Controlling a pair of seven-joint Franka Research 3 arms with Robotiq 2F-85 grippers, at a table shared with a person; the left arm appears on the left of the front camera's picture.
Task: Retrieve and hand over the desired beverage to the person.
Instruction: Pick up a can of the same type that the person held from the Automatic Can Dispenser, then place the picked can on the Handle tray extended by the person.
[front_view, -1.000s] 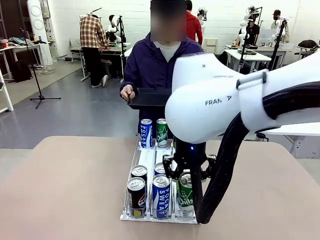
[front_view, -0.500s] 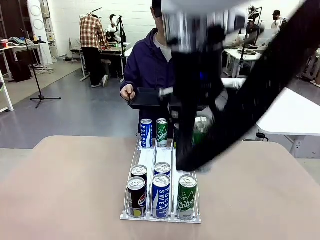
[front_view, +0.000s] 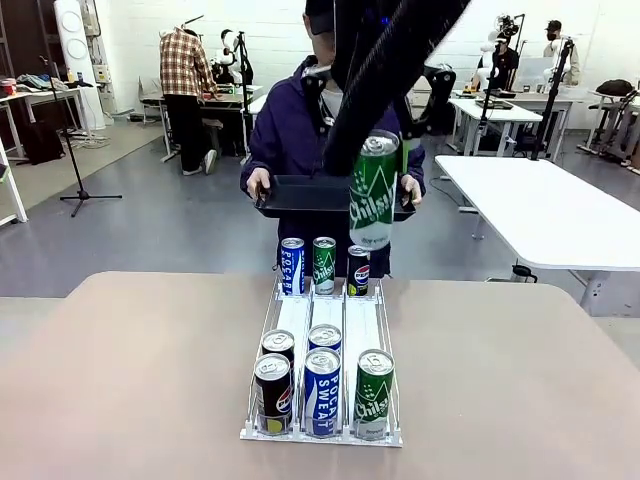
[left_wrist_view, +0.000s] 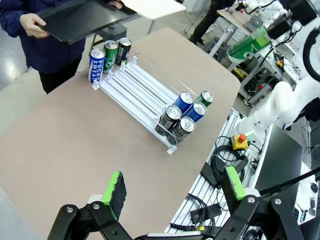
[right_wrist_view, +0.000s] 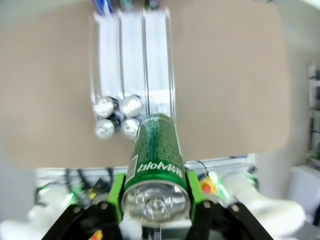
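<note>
front view: handover leg is in hand. green can (front_view: 374, 190) hangs in the air above the near end of the rack (front_view: 296, 318), slightly tilted, overlapping the black tray (front_view: 300, 196) that the person (front_view: 290, 130) holds out (can't tell how far short of it). right wrist view: right gripper (right_wrist_view: 155, 192) pinches the can, a pad on either side. left gripper (left_wrist_view: 172, 187) spread and empty, well off the rack. next, i'd judge: carry over the tray, level, set down, let go.

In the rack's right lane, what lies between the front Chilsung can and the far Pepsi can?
Nothing: that lane is bare, as the front view shows.
</note>
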